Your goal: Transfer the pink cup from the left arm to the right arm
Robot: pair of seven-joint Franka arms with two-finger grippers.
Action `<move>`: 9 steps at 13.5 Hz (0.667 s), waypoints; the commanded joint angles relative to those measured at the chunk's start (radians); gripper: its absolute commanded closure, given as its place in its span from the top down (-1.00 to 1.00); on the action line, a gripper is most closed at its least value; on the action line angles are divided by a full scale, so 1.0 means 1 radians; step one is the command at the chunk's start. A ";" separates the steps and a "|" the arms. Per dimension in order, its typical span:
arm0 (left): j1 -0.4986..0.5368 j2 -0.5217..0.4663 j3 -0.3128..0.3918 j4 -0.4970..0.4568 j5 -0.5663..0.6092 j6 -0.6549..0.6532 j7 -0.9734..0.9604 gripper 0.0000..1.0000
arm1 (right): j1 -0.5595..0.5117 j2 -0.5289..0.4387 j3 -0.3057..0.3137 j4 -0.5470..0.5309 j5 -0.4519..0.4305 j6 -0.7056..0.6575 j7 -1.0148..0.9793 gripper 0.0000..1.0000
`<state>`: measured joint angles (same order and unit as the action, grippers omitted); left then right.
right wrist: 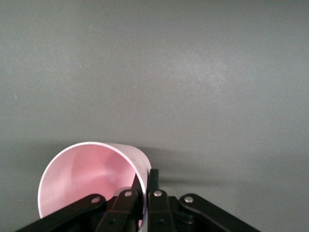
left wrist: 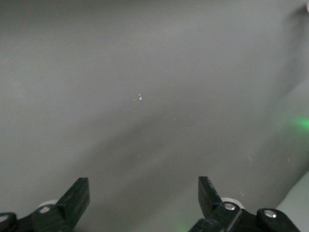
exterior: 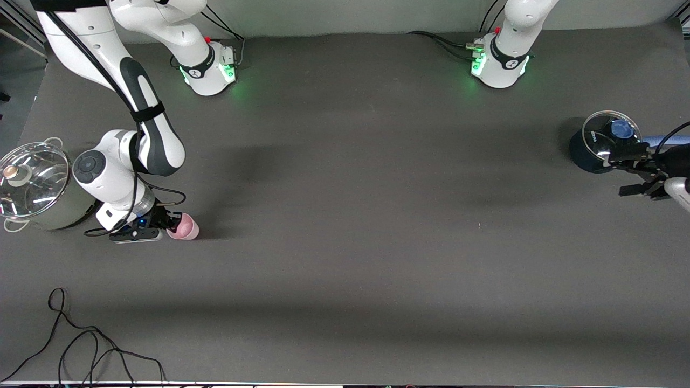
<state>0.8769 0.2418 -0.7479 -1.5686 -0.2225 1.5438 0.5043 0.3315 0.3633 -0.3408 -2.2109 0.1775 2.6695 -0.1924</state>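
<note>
The pink cup (exterior: 183, 227) is tilted low over the table at the right arm's end, close to the steel pot. My right gripper (exterior: 171, 222) is shut on its wall at the rim. In the right wrist view the pink cup (right wrist: 91, 179) shows its open mouth, and the right gripper (right wrist: 147, 181) pinches the rim, one finger inside and one outside. Whether the cup touches the table is unclear. My left gripper (exterior: 615, 174) hangs open and empty beside the dark pot at the left arm's end. The left wrist view shows only bare mat between the left gripper's (left wrist: 144, 191) spread fingers.
A steel pot with a glass lid (exterior: 32, 186) stands at the right arm's end of the table. A dark pot with a glass lid and blue knob (exterior: 598, 143) stands at the left arm's end. A black cable (exterior: 81, 345) loops near the front edge.
</note>
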 commanded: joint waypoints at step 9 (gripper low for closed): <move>-0.291 -0.191 0.164 -0.019 0.224 -0.014 -0.412 0.99 | 0.012 -0.190 -0.010 0.037 0.016 -0.236 -0.016 1.00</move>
<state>0.7293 0.0654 -0.7229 -1.5751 -0.0251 1.5206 0.1183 0.3345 0.2851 -0.3399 -2.1765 0.1776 2.5386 -0.1924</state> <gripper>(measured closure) 0.000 0.132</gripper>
